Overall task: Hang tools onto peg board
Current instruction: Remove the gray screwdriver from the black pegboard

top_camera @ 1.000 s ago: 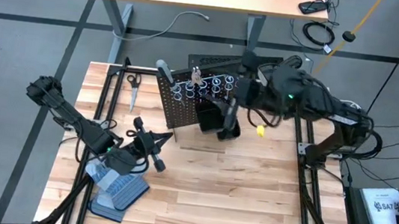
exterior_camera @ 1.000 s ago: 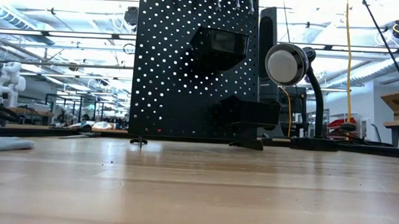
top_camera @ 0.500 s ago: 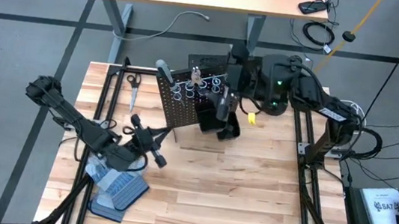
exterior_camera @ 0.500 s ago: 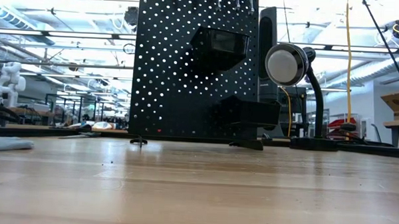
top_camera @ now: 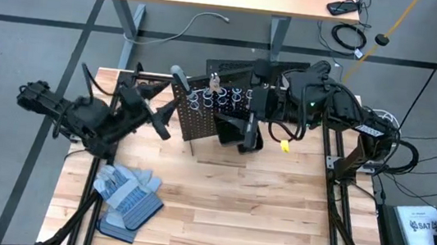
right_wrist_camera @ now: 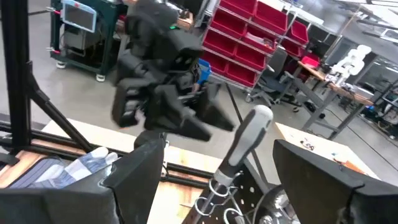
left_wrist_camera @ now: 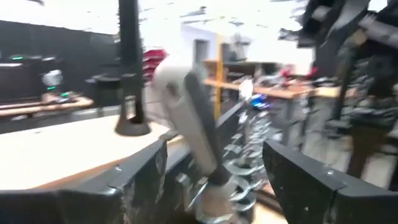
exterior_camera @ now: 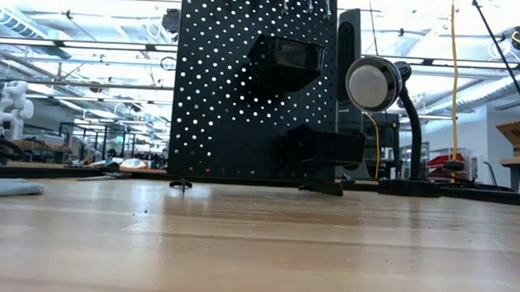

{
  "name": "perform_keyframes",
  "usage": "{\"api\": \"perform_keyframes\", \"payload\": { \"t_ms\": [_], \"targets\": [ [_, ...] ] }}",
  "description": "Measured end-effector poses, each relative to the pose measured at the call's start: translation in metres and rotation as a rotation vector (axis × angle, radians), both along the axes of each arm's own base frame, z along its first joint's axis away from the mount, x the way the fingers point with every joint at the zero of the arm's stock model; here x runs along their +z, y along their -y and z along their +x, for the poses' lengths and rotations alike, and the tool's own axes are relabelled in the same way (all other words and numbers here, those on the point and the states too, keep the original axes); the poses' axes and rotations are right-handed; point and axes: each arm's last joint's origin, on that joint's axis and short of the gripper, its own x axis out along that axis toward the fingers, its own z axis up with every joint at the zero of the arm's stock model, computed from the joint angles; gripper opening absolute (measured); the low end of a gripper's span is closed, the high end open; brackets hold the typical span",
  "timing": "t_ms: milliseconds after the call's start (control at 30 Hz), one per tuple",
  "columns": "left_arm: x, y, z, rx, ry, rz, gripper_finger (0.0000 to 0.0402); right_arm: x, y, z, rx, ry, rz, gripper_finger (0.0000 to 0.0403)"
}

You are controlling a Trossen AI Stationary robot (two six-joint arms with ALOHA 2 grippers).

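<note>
Tabletop with work gloves and scissors (peg board (top_camera: 203,114) upright behind)

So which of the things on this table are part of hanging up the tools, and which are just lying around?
Part of the job:
- peg board
- grey-handled tool in the ring holders
- black bins

Lying about:
- work gloves
- scissors
- desk lamp
</note>
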Motion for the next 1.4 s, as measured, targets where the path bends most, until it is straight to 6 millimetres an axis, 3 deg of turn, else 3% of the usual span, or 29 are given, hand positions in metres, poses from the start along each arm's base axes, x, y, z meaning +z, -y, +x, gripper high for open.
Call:
{"api": "perform_keyframes", "payload": {
  "t_ms": [167, 467, 767, 900, 1133, 1400],
  "targets": [
    [0.010, -0.012, 0.004, -0.028, 0.034, 0.017, 0.0282, 0.000, -0.008, -0.001, 0.001, -0.001, -0.028, 0.0297],
    [0.008, -0.034, 0.017, -0.007, 0.044, 0.047, 0.0283, 0.001, -0.015, -0.002, -0.021, -0.002, -0.062, 0.0297],
    [0.010, -0.047, 0.018, 0.013, 0.088, 0.038, 0.0278, 0.001, -0.019, -0.003, -0.010, 0.000, -0.059, 0.0297],
    [0.011, -0.051, 0.018, 0.013, 0.112, 0.023, 0.0244, 0.001, -0.019, -0.003, -0.010, 0.000, -0.058, 0.0297],
    [0.012, -0.052, 0.018, 0.005, 0.129, 0.019, 0.0138, 0.001, -0.019, -0.003, -0.011, 0.000, -0.057, 0.0297],
    [0.016, -0.051, 0.017, -0.021, 0.163, 0.033, 0.0138, 0.001, -0.019, -0.003, -0.011, 0.000, -0.056, 0.0297]
  ]
}}
